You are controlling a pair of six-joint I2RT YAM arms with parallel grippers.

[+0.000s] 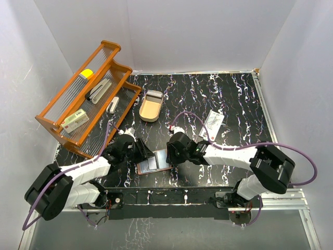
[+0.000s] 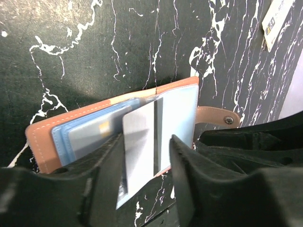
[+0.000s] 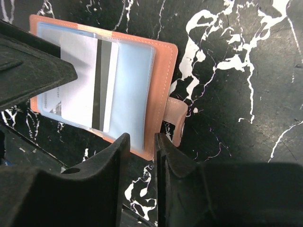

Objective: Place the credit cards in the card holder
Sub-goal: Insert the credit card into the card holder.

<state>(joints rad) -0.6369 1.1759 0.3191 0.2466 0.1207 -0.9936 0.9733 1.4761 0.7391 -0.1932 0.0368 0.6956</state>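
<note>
Leather card holder (image 3: pixel 163 61) half-swallows a likely stiff, slick white card (image 3: pixel 78 71), best pinched at its free end; my left gripper (image 2: pixel 144 142) stands parted around it; my right gripper (image 3: pixel 142 139), I cannot tell.

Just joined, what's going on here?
A white plastic card with a black stripe sits between the parted jaws of the left gripper, over the pale pockets of the open reddish-brown leather card holder. The right gripper sits at the holder's strap edge; grip unclear. Another white printed card lies apart on the table.
</note>
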